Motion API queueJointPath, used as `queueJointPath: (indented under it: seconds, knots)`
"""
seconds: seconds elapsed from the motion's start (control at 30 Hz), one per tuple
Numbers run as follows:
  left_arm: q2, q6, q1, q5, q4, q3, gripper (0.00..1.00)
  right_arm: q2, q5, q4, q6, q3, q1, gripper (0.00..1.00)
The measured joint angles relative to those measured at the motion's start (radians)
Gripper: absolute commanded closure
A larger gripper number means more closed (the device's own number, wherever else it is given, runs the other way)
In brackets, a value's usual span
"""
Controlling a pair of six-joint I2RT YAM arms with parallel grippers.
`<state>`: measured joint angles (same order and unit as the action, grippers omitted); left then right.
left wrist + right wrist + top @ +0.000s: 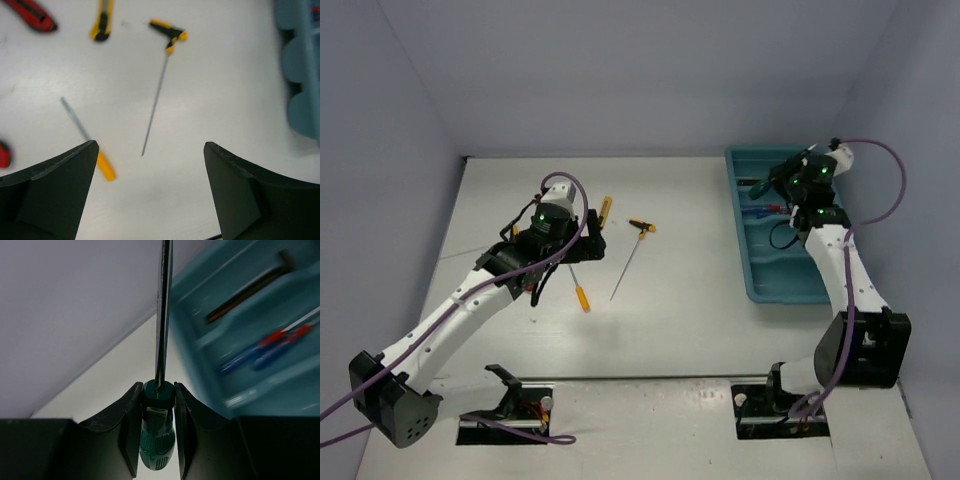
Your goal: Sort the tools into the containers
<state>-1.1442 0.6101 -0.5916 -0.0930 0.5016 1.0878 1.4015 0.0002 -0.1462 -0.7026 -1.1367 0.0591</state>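
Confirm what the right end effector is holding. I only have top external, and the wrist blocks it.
Observer: In the right wrist view, the right end effector is shut on a green-handled screwdriver, with the shaft pointing out past the fingers.
Operator: Left one loaded?
Observer: No. The left end effector is wide open, with nothing between its fingers.
Operator: Anything under that arm I can't see?
Observer: A red utility knife lies on the table, near the yellow utility knife.
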Motion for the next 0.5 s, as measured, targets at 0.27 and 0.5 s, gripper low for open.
queueJointPath:
  seconds: [0.27,0.5]
  knots:
    - [-0.011,0.11,0.03,-0.043,0.126,-0.166,0.16,0.336,0.045,0.002,-0.077,-0.143,0.129,0.93]
    - [-0.185,0.144,0.033,-0.046,0.128,-0.167,0.16,0.535,0.046,0.011,-0.148,-0.223,0.137,0.5]
